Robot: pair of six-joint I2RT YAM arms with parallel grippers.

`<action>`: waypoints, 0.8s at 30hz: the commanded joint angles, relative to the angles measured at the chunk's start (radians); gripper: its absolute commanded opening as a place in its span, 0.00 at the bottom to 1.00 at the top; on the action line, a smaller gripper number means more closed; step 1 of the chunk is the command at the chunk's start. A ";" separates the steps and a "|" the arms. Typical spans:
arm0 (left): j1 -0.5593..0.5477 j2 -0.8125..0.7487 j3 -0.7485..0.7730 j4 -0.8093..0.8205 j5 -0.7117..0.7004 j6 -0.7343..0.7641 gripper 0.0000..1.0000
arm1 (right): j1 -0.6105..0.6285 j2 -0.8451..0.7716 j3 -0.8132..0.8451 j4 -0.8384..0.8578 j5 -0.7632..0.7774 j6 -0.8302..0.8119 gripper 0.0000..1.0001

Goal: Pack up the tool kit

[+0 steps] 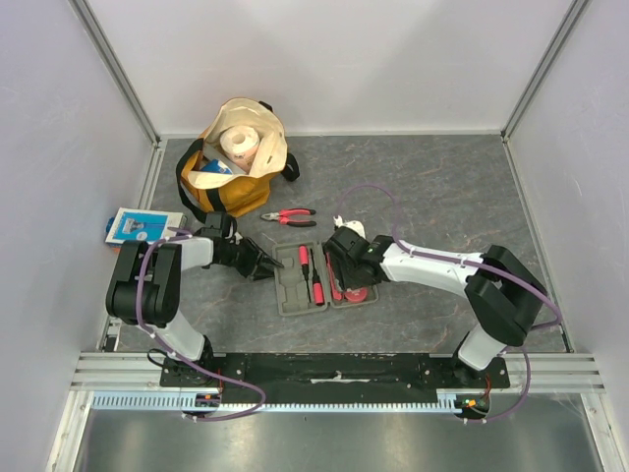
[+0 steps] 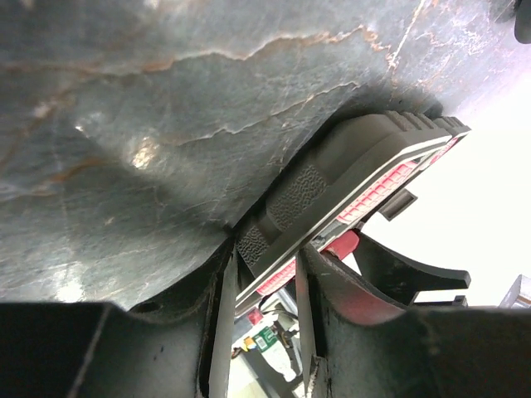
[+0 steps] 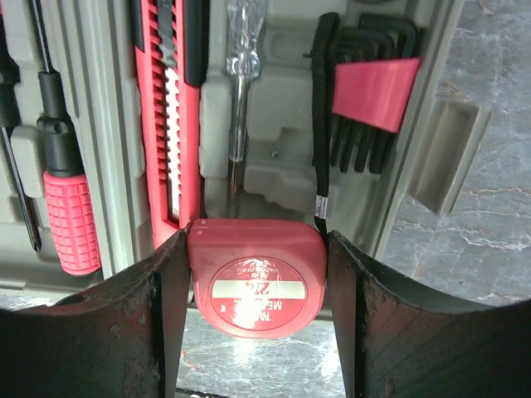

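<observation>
From above, we've got a grey, marble-veined tabletop (image 1: 442,197) boxed in by plain white walls (image 1: 334,59), with aluminium posts (image 1: 118,69) in the far corners. The tool kit's grey case (image 1: 290,300) lies open mid-tabletop, nearer the near edge, with red-handled tools in its slots. Loose pliers (image 1: 288,214) lie just beyond it. A tan-and-yellow bag (image 1: 236,167) sits toward the far-left corner, and a blue-and-white packet (image 1: 138,226) is at the left edge. The left pincer (image 1: 270,264) is at the case's left side and the right pincer (image 1: 352,285) is over its right half.

On the left wrist, the fingers (image 2: 217,348) stand narrow on either side of the case's edge. Whether they press it, we cannot tell. Glossy veined stone with patches of glare fills the rest.

On the right wrist, the pincer grips a red tape measure (image 3: 257,286), both fingers against its sides, at the case's near end. Slotted beyond it are a clear-handled screwdriver (image 3: 70,220), a red utility knife (image 3: 170,124) and black hex keys (image 3: 373,91).
</observation>
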 commanded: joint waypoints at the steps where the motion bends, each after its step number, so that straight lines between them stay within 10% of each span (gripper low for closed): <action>1: -0.004 -0.033 -0.047 0.005 -0.013 -0.138 0.36 | 0.012 -0.058 -0.021 0.016 0.071 0.047 0.45; 24: -0.004 0.044 -0.016 -0.031 -0.004 -0.008 0.34 | 0.006 -0.023 -0.083 0.211 0.199 -0.105 0.45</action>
